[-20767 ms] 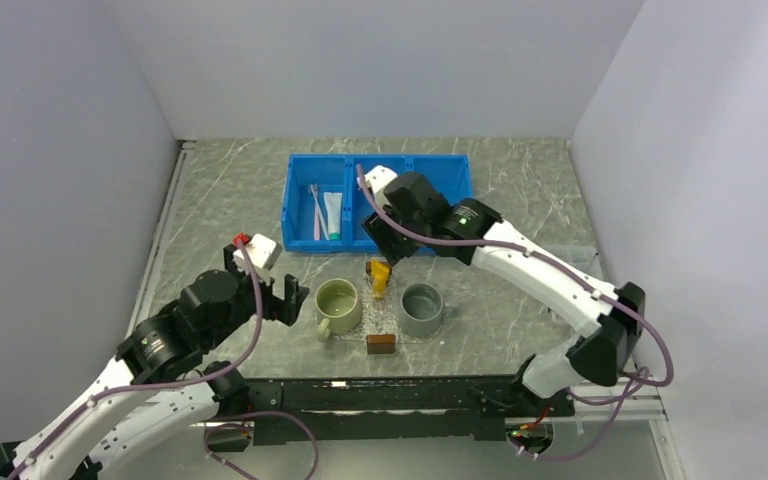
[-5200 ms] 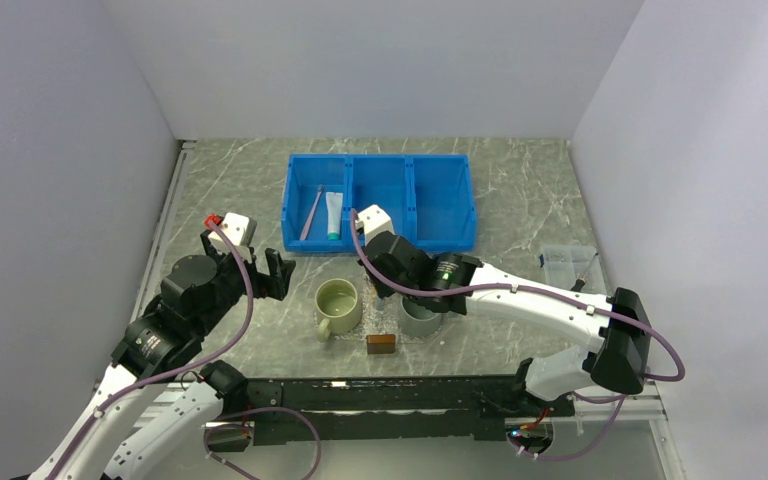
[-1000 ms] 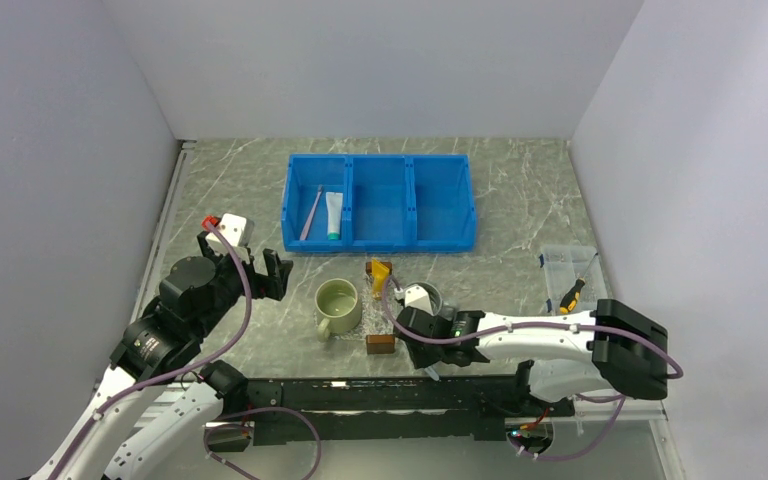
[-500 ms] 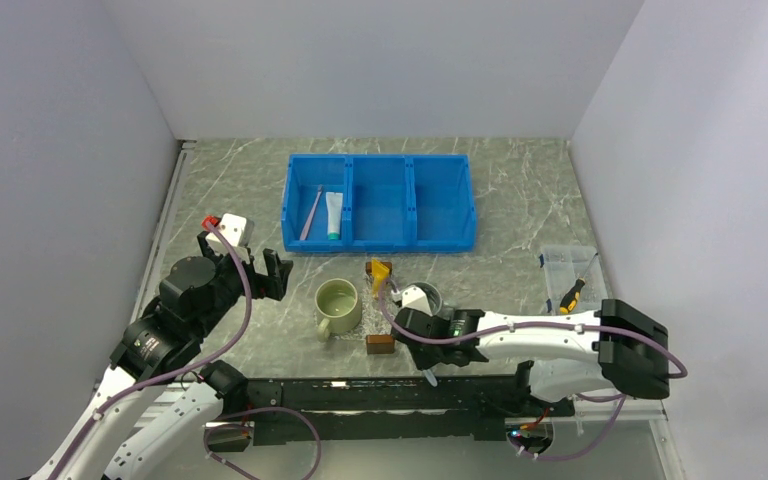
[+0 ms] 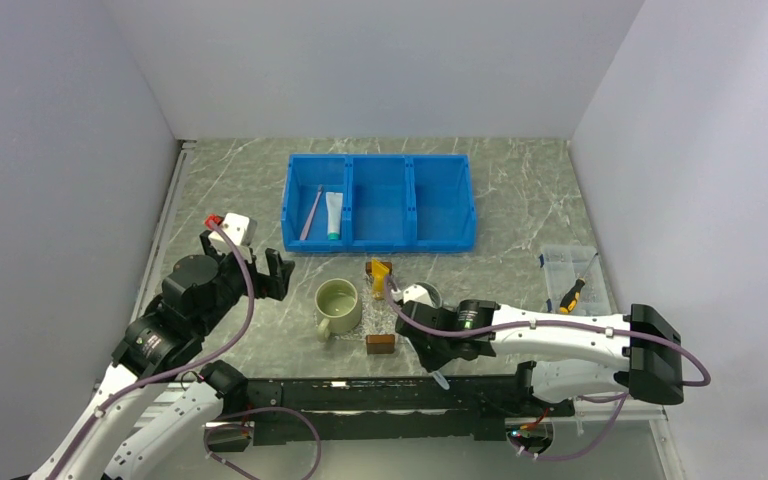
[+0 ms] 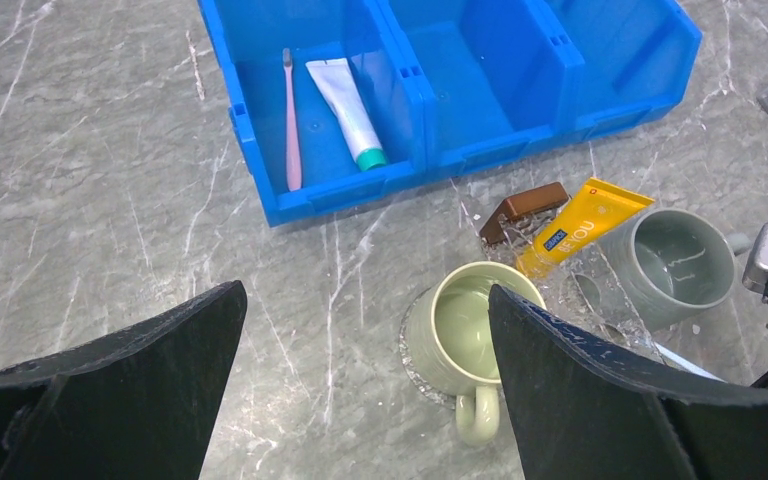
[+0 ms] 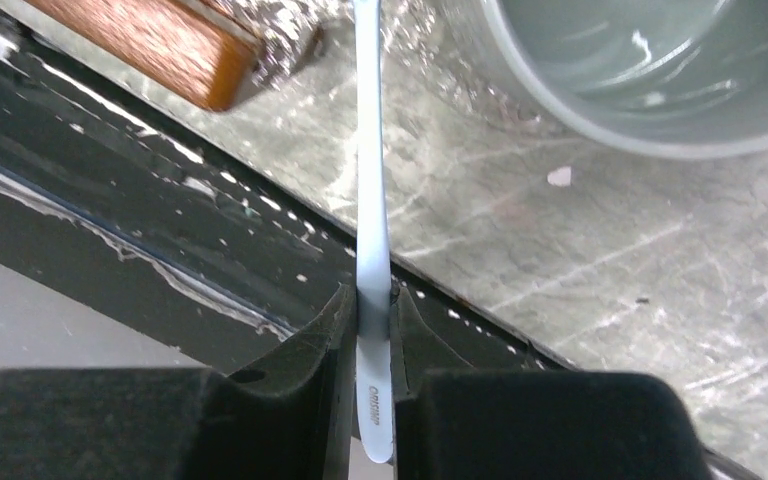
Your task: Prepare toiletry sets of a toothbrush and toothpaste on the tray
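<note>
My right gripper (image 7: 372,300) is shut on the handle of the pale blue toothbrush (image 7: 369,190), low at the table's front edge (image 5: 438,372). The brush's far end points up to the clear glittery tray (image 5: 372,318). On the tray the yellow-orange toothpaste (image 5: 380,277) leans between two mugs. A pink toothbrush (image 6: 289,120) and a white, teal-capped toothpaste (image 6: 345,98) lie in the blue bin's left compartment. My left gripper (image 6: 365,292) hovers open and empty, left of the tray.
A green mug (image 5: 338,305) and a grey mug (image 6: 670,262) stand on the tray. One brown block (image 5: 381,344) lies at its near edge, another (image 6: 523,208) beside the yellow tube. The blue bin (image 5: 442,205) sits behind. A clear box (image 5: 568,270) with a screwdriver is at right.
The right jaws have closed onto the pale blue toothbrush. The right arm has swung its elbow rightward and its wrist a long way toward the front edge. The left arm has moved a little up and back.
</note>
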Robot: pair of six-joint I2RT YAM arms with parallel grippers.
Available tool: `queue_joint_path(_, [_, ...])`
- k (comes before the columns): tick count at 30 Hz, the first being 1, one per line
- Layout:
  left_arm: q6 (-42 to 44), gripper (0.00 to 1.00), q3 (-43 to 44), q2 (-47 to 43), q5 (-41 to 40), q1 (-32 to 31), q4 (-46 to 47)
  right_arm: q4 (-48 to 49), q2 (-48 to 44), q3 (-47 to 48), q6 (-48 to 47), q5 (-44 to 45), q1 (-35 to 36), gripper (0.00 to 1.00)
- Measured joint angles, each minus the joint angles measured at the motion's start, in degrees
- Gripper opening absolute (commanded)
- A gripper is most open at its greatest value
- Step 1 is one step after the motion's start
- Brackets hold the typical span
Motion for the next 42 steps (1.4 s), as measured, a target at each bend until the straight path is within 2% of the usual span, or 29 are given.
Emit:
queue_joint_path(13, [-0.04,0.99,0.00,0.42,2.86,0.00,0.13,-10.14,-0.20,0.37,0.24,-2.95,0.02,0.00])
queue_joint_path(23, [-2.19,0.99,0.02,3.61,9.27,0.00,-0.07,-14.67,-9.88,4.22,-1.75,-6.62,0.02,0.00])
queue_joint_path(32, [-4.09,1.00,0.26,4.50,24.41,0.00,-0.07,-13.57,-14.36,9.70,-5.79,-12.24,0.02,0.00])
queue_joint_path(42, [-4.09,1.00,3.91,3.43,46.36,0.00,0.39,-1.62,-13.77,11.52,-11.39,-23.69,0.00,0.00])
